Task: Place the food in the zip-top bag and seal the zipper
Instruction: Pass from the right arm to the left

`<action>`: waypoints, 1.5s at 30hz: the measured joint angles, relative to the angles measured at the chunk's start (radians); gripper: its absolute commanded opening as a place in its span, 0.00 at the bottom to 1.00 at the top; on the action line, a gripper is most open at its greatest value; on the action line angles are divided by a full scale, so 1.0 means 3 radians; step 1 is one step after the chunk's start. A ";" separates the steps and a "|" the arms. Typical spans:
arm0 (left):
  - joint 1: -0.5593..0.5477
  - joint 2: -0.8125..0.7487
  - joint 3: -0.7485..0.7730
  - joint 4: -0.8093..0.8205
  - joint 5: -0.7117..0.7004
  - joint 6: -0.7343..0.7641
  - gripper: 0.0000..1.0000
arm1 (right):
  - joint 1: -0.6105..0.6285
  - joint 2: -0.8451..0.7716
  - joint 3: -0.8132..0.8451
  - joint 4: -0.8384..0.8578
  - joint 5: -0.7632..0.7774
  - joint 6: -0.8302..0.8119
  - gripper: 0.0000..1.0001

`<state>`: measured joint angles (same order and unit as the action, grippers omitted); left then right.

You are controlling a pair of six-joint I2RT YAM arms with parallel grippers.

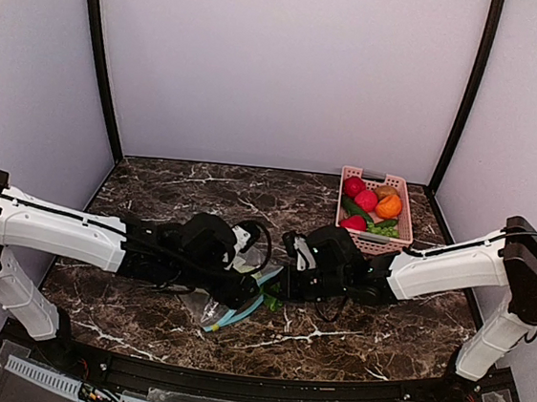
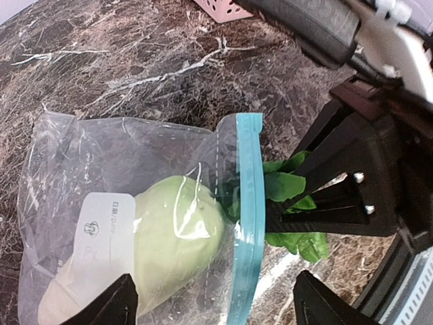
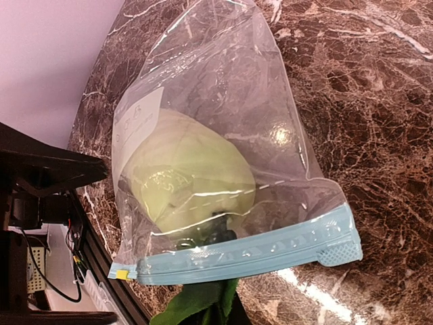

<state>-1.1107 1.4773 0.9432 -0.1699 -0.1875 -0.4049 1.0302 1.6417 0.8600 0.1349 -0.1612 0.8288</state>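
The zip-top bag (image 2: 101,156) lies flat on the marble table with a pale green gourd (image 2: 179,230) inside it. Its teal zipper (image 2: 247,223) stands apart at the mouth. My right gripper (image 2: 270,220) is shut on the leafy green vegetable (image 2: 284,186) and pokes through the mouth; leaves still hang outside the zipper (image 3: 257,254). In the right wrist view the gourd (image 3: 189,176) fills the bag's middle and the leaf (image 3: 193,305) shows below the strip. My left gripper (image 2: 216,308) hovers open over the bag, one fingertip on each side of the zipper, holding nothing.
A pink basket (image 1: 400,188) at the back right holds red, orange and green toy produce, a slim dark-green pepper (image 1: 354,209) among them. Both arms meet over the bag (image 1: 228,310) near the table's front middle. The black front edge runs just beyond the bag.
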 measured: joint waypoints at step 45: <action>-0.0242 -0.0055 0.0015 0.0440 -0.0020 -0.0238 0.01 | 0.0014 -0.0112 0.0207 -0.0041 0.0192 0.0392 0.14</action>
<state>-1.1831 1.4609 0.9478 -0.0380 -0.1936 -0.4763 1.0344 1.6081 0.9222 0.1226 -0.1036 0.9463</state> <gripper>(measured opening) 0.008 0.101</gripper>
